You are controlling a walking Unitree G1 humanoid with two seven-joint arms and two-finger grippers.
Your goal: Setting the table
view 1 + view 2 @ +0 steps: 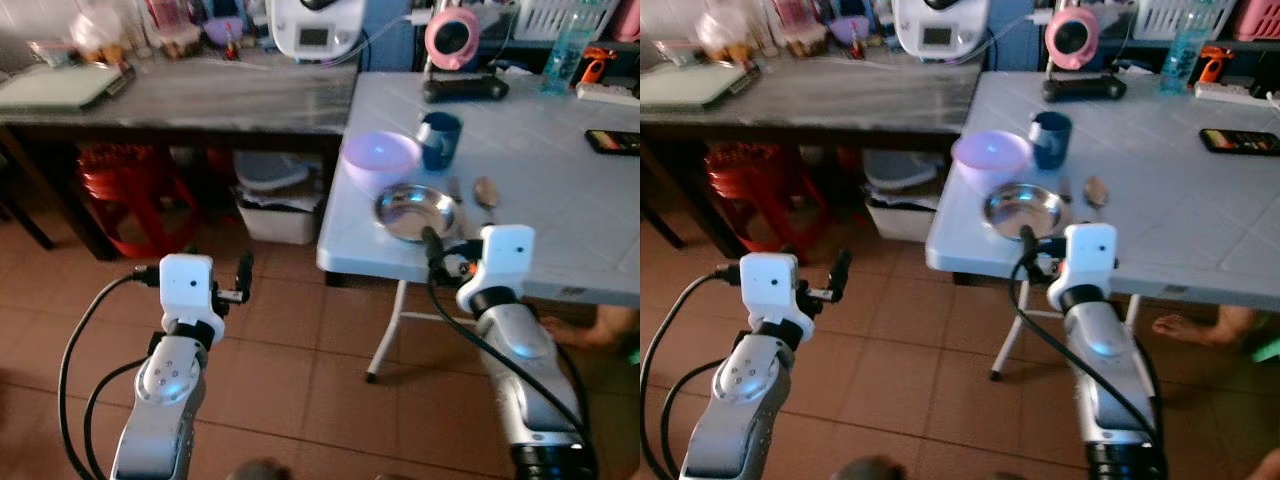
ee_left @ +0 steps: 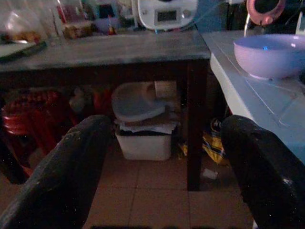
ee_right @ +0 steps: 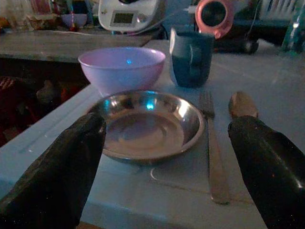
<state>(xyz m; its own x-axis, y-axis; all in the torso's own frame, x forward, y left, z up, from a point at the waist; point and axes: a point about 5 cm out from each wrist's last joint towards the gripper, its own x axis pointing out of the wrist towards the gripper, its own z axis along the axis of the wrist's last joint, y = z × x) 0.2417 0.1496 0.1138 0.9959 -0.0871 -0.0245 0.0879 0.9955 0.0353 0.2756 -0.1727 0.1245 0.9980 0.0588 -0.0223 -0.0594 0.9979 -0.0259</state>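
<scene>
1. A pale grey-white folding table [image 1: 560, 190] is standing on a terracotta tiled floor [image 1: 290, 350], and the place setting is sitting near its front left corner.
2. A shallow round stainless steel dish [image 3: 147, 125] is lying close to the table's front edge.
3. A lilac plastic bowl [image 3: 121, 69] is sitting just behind the steel dish, toward the corner.
4. A dark blue mug with a handle [image 3: 190, 57] is standing upright just beside the lilac bowl, on its right.
5. A metal fork [image 3: 212, 148] is lying just to the right of the dish, tines pointing away from the robot.
6. A wooden-looking spoon [image 3: 242, 104] is lying just right of the fork.
7. The right gripper [image 1: 445, 255] is hovering at the table's front edge just before the dish, its two black fingers [image 3: 57, 176] spread wide apart and holding nothing.
8. The left gripper [image 1: 235, 285] is hanging over the floor, well apart from the table, its fingers [image 2: 62, 176] also spread apart and empty.
9. A dark wooden side table [image 1: 200, 100] is standing to the left, with a white lidded bin [image 2: 143, 119] and a red plastic stool [image 1: 130, 190] beneath it.
10. A black phone [image 1: 612, 141] is lying near the table's right side.
</scene>
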